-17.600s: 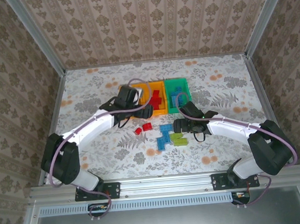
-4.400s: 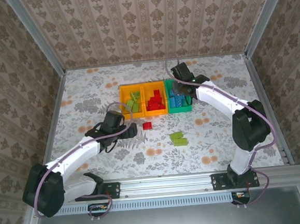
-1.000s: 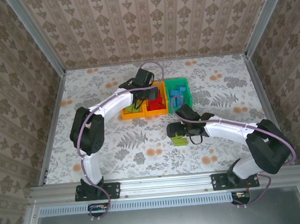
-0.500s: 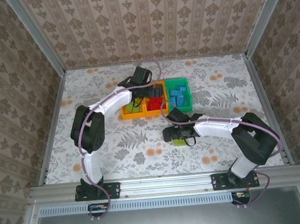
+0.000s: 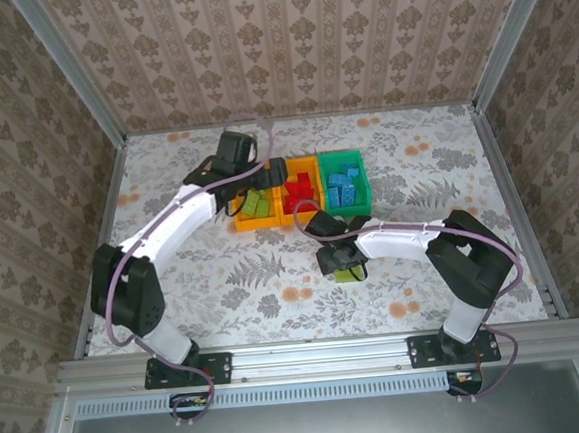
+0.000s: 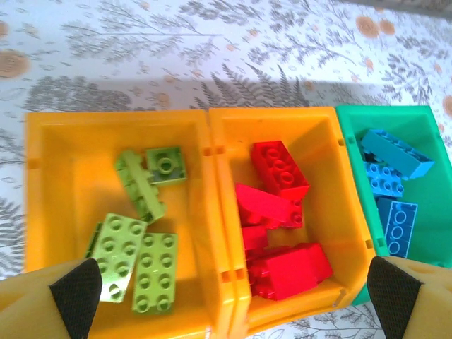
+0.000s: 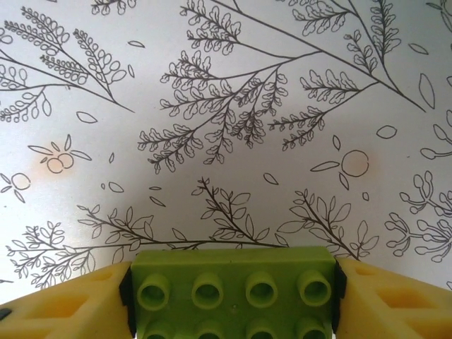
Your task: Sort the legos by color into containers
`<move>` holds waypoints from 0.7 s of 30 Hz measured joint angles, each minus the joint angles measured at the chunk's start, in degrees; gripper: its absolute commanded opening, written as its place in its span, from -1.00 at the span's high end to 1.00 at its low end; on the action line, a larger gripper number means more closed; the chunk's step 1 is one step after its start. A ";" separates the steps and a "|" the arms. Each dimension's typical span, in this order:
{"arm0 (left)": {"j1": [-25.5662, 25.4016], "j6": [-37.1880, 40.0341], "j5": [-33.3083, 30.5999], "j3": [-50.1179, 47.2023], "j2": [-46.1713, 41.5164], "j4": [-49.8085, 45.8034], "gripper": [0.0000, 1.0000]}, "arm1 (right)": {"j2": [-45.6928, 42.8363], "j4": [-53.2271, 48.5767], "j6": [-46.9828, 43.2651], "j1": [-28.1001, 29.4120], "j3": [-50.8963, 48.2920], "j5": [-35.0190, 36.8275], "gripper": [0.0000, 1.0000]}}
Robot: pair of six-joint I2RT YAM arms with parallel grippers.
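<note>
Table (image 5: 225,292) with floral-print top. Standing on it in one touching row: left orange-yellow bin (image 6: 56,162), middle orange-yellow bin (image 6: 325,169), green bin (image 6: 395,111). A lime green brick (image 7: 233,265) lies apart, nearer the front.

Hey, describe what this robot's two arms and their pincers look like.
The left arm and right arm have white tubular links, black joints and a thin purple cable looping alongside. The left pincer and right pincer each have two yellow fingers with black pads.
</note>
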 measured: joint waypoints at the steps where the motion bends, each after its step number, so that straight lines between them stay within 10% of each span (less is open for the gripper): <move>1: 0.70 -0.13 0.00 -1.27 -1.29 0.07 -1.00 | 0.13 0.02 0.11 0.13 0.26 0.15 -0.12; 12: 3.91 -0.85 -3.87 -17.11 -19.45 -0.74 -1.00 | -1.29 -0.26 0.00 0.72 4.17 -0.55 -0.14; 21: 5.84 -0.90 -6.97 -30.58 -32.46 -3.63 -1.00 | 2.01 2.93 -2.43 -1.03 25.94 -6.62 -0.14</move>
